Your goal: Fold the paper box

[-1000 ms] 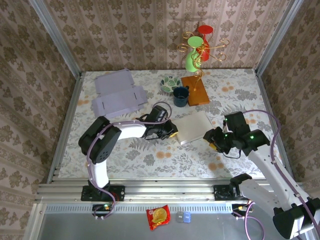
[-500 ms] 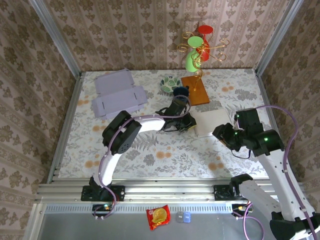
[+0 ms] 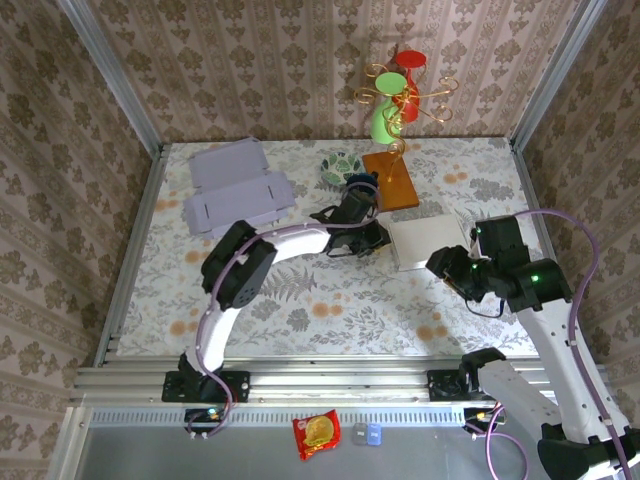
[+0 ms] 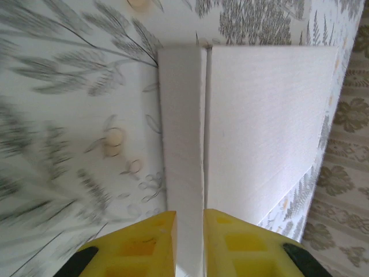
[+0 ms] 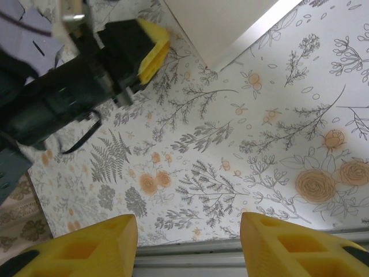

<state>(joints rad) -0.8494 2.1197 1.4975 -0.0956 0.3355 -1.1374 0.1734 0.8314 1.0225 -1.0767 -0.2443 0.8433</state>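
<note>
The white paper box (image 3: 425,241) lies closed and flat on the flowered table, right of centre. In the left wrist view its lid (image 4: 265,121) fills the right half, and its narrow side wall (image 4: 182,144) runs down between my yellow fingers. My left gripper (image 3: 378,238) (image 4: 189,225) is slightly open just off the box's left edge. My right gripper (image 3: 447,270) (image 5: 188,245) hangs open above bare table just in front of the box's right corner, nothing between its fingers. The right wrist view shows the box's corner (image 5: 222,23) and the left gripper's yellow fingertip (image 5: 151,49) beside it.
Two flat purple box blanks (image 3: 237,195) lie at the back left. A patterned bowl (image 3: 340,163), a dark mug (image 3: 360,186), a wooden block (image 3: 392,180) and a wire stand with green and red cups (image 3: 398,100) sit behind the box. A snack packet (image 3: 316,432) lies off the table in front.
My left gripper has slid the white box to the right and towards the back. My right gripper has drawn back to the right, away from the box.
</note>
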